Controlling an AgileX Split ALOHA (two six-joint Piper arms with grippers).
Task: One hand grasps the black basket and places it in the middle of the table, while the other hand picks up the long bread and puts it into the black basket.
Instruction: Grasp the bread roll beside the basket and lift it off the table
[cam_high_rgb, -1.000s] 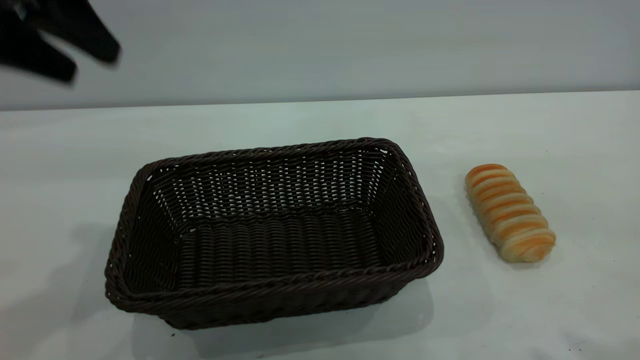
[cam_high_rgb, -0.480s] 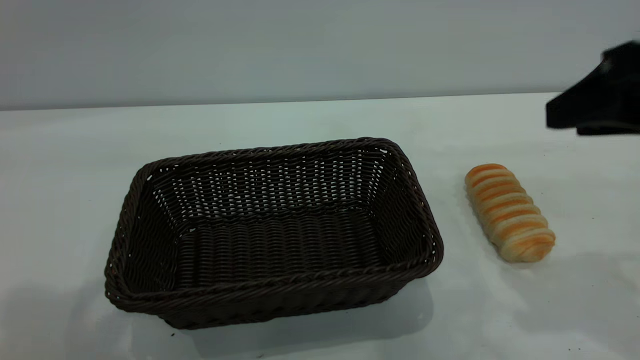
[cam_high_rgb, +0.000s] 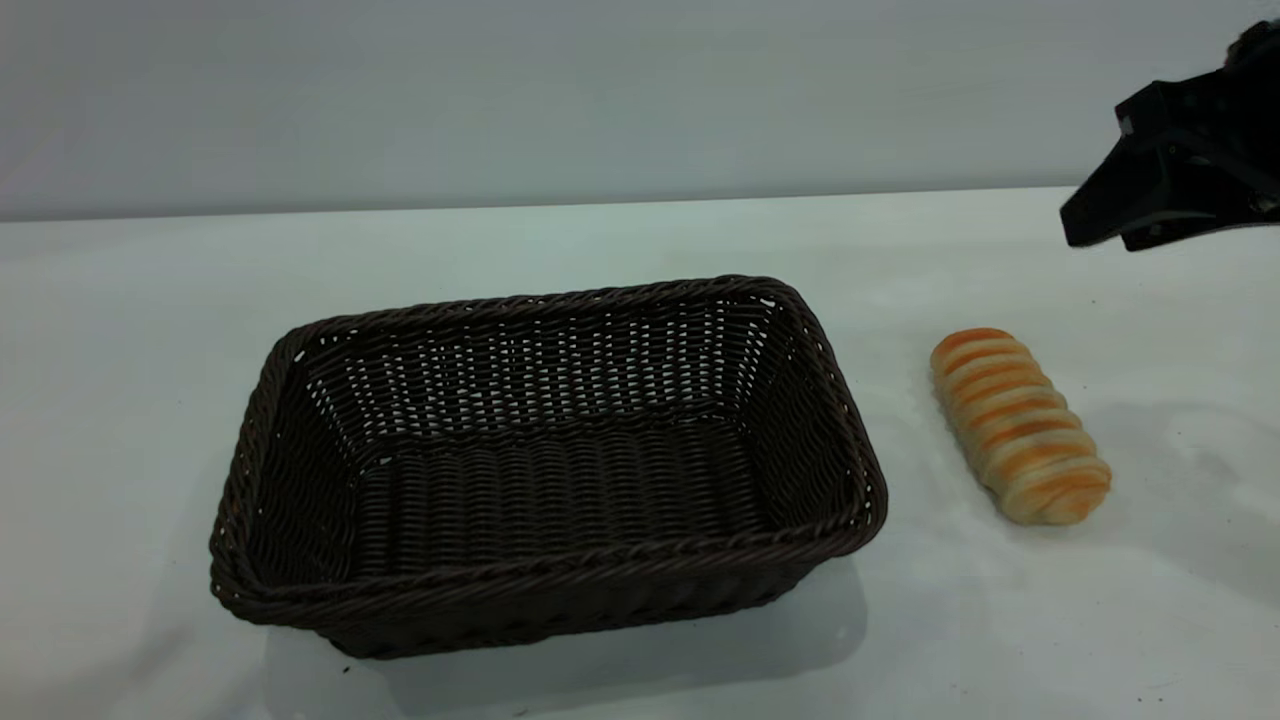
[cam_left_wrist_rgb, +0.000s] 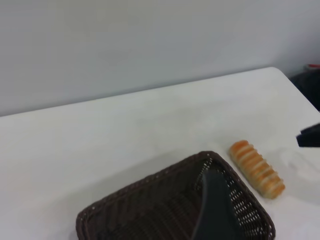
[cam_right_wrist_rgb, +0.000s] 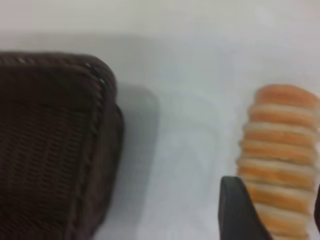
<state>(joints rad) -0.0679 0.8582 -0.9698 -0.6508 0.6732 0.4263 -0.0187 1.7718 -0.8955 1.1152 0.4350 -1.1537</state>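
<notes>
We count one black basket (cam_high_rgb: 545, 465) and one long bread (cam_high_rgb: 1019, 424) on the white matte table (cam_high_rgb: 640, 240), and two grippers in all. The basket, a rectangular tub of dark brown-black woven wicker with rounded corners, a braided rim and open-weave walls, sits mid-table, empty. The bread, a small oblong bun with a ridged top striped golden-orange and cream, lies just right of the basket, apart from it. The right gripper (cam_high_rgb: 1105, 232) hangs in the air at the far right, above and beyond the bread; from its wrist camera we see a dark finger (cam_right_wrist_rgb: 239, 212) beside the bun with the jaws about half open. Of the left gripper we see only one dark finger (cam_left_wrist_rgb: 214, 210) over the basket, and we cannot tell whether it is open or closed.
</notes>
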